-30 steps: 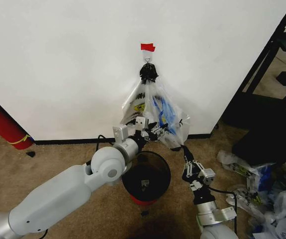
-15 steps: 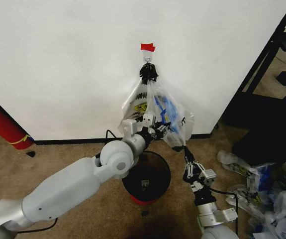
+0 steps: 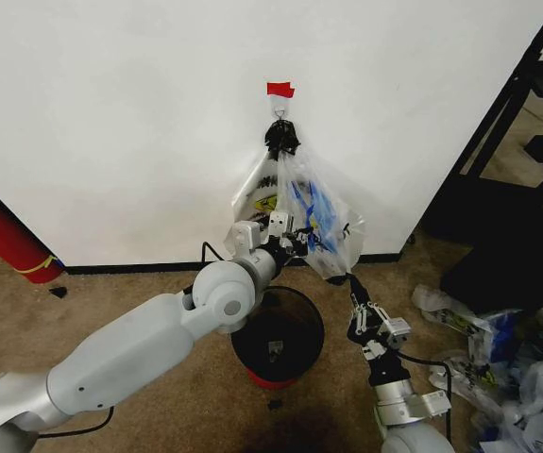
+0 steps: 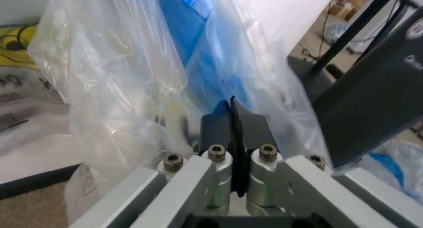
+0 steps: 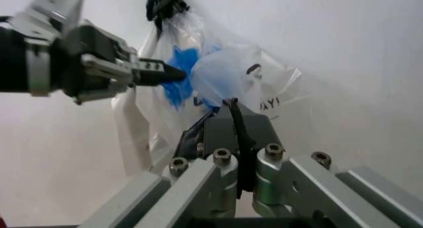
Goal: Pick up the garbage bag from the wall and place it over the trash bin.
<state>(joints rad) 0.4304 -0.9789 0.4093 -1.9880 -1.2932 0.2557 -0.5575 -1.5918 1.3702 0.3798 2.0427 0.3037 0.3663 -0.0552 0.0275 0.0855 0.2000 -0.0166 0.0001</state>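
- The garbage bag (image 3: 320,225) hangs from a small hook (image 3: 279,115) on the wall (image 3: 120,123), just under a strip of red tape (image 3: 280,90); a second clear bag with yellow print (image 3: 263,196) hangs behind it on its left.
- The left claw (image 3: 295,241) is at the bag's near left face, its fingers pressed together with the blue-patched film right against them (whether a fold is truly pinched, I cannot tell).
- The right claw (image 3: 351,283) is clenched at the bag's lowest corner, seemingly gripping the plastic there.
- The trash bin (image 3: 278,332) stands on the carpet (image 3: 92,307) nearer than the bag, below it and slightly left.
- To do this step well, I judge the handles must rise off the hook before any pull away from the wall; dragging outward first could tear the thin film.
- Take only the blue-patched bag, leaving the yellow-printed one hanging.
- Both claws should hold separate parts of the film, so the mouth can later spread over the bin's black rim (image 3: 290,294).
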